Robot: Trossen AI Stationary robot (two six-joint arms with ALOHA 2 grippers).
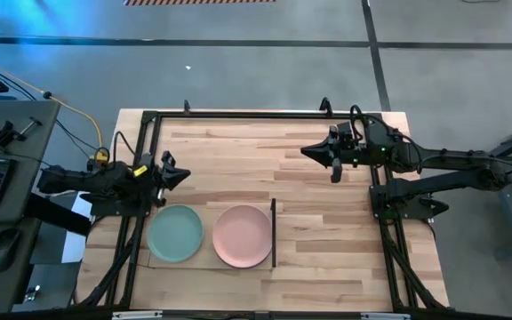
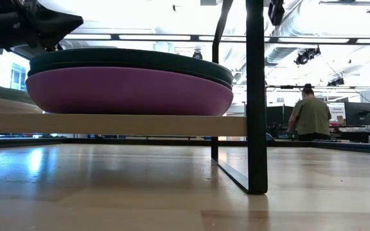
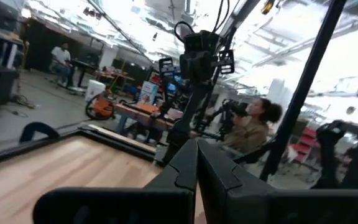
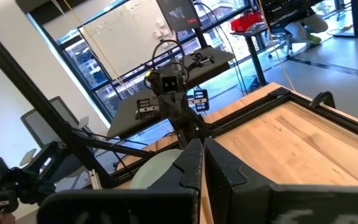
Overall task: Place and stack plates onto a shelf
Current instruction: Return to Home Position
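Plates sit in two stacks on the shelf (image 1: 210, 261), toward the near side of the table (image 1: 327, 258). At the left, the left gripper (image 1: 183, 175) hovers just past the far edge of the left stack. Its arm is folded low and points right, and its fingers are pressed together on nothing. My guess is it is kept off the stacks so it can't nudge them. The pale mint plate (image 1: 175, 233) tops that left stack. From table height, the purple plate (image 2: 127, 93) shows at the bottom of a stack, with darker plates (image 2: 127, 61) above it. Just to the right, the pink plate (image 1: 243, 236) tops the second stack, close to the dark strip (image 1: 274, 233) at the shelf's right end, which probably serves as a stop. Farther right and toward the far side, the right gripper (image 1: 309, 152) points left over bare wood, well apart from the shelf. Its arm reaches out nearly level, fingers likewise closed and empty. Stacking looks finished; the left arm is still moving.
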